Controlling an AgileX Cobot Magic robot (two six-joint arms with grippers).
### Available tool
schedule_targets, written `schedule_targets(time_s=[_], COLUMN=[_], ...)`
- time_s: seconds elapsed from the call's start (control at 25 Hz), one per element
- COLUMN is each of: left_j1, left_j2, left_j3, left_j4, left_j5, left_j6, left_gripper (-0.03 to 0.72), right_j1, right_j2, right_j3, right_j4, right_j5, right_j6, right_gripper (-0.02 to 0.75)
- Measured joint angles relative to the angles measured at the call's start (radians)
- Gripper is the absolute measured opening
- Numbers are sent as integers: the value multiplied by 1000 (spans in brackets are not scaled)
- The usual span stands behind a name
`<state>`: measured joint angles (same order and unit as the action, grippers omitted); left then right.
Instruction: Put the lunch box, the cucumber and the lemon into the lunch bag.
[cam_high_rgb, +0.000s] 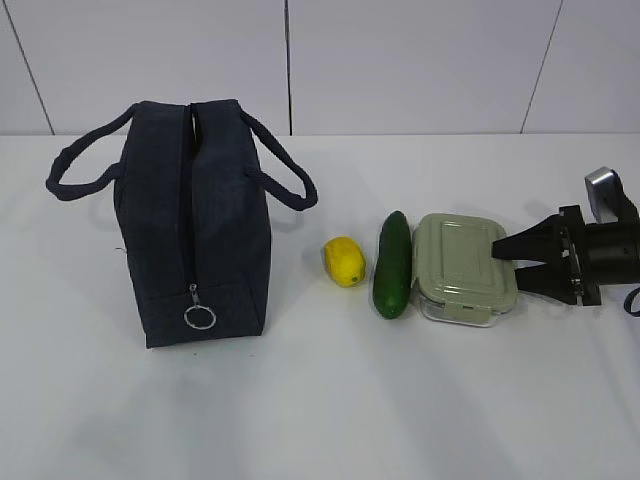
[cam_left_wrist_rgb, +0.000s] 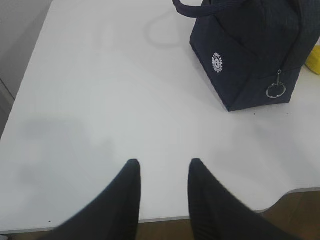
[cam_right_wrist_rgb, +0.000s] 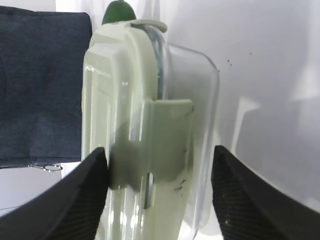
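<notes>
Dark navy lunch bag (cam_high_rgb: 195, 225) standing upright at 9 o'clock on the white surface (cam_high_rgb: 320, 400), both loop handles flopped outward, zipper running down the near end with the metal ring pull (cam_high_rgb: 200, 317) hanging low. Top of the zipper looks parted, though how far cannot be told.

Just right of centre, three items lined up side by side: yellow lemon (cam_high_rgb: 344, 261) first, well apart from the bag; dark green cucumber (cam_high_rgb: 392, 264) just beside it at its 3 o'clock, lying lengthwise toward the camera; then the lunch box (cam_high_rgb: 463, 268), sage-green lid on, pressed close against the cucumber.

Over at 3 o'clock, right gripper (cam_high_rgb: 507, 264) reaching in sideways, jaws spread wide, straddling the far-right end of the lunch box. From the right wrist view: box (cam_right_wrist_rgb: 145, 145) filling the gap between the dark fingers (cam_right_wrist_rgb: 75, 200), side clip tab (cam_right_wrist_rgb: 165, 140) dead centre, left finger seemingly right against the lid, right finger a touch clear of the glass wall. Not clamped yet. Cucumber tip (cam_right_wrist_rgb: 117, 12) peeking over the top edge, bag fabric (cam_right_wrist_rgb: 42, 85) behind at 10 o'clock.

Left gripper (cam_left_wrist_rgb: 162, 172) hovering high over bare surface, moderately spread, nothing between the tips. Bag (cam_left_wrist_rgb: 250, 55) up at 1 o'clock from it, white round logo (cam_left_wrist_rgb: 218, 62) facing the camera, ring pull (cam_left_wrist_rgb: 275, 90) dangling, sliver of lemon (cam_left_wrist_rgb: 314, 59) at the right edge.
</notes>
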<state>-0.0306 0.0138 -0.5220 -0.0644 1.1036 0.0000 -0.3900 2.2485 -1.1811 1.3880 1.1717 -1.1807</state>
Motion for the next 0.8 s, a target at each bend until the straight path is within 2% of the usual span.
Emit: schedule_targets(time_s=[0.36, 0.8], left_j1=[0, 0], left_j2=[0, 0], left_j3=[0, 0], left_j4=[0, 0], left_j5=[0, 0], left_j6=[0, 0], left_gripper=[239, 239], right_j1=[36, 40], right_j2=[2, 2], right_j3=[-2, -2], right_j4=[8, 8], right_j5=[-2, -6], right_j6=[0, 0], right_gripper=[496, 496])
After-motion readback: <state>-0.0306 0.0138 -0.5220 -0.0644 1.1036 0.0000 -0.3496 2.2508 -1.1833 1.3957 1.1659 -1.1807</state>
